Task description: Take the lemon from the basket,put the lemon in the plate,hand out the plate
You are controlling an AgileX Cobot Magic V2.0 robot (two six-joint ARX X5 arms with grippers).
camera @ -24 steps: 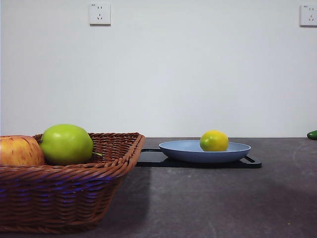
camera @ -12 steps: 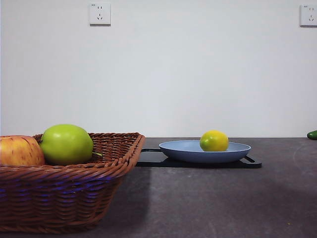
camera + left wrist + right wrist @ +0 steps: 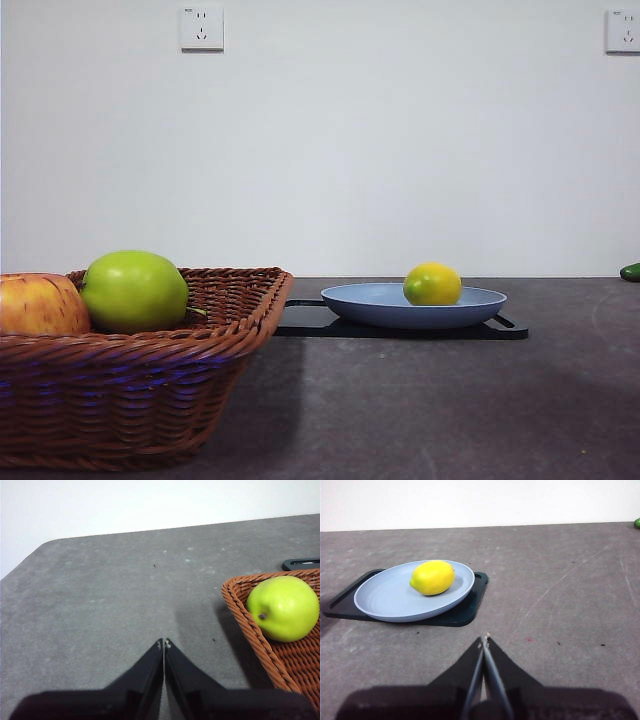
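Right wrist view: the lemon (image 3: 432, 577) is seen resting in the plate (image 3: 385, 605), ready for handing out, while the right gripper (image 3: 485, 642) and left gripper (image 3: 163, 644) are pressed together, empty.

Grey table (image 3: 430, 400) with basket (image 3: 130, 400) and black tray (image 3: 505, 331).

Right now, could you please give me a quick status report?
Left gripper and right gripper shut, empty. Lemon on plate, out of basket. Nothing blocking.
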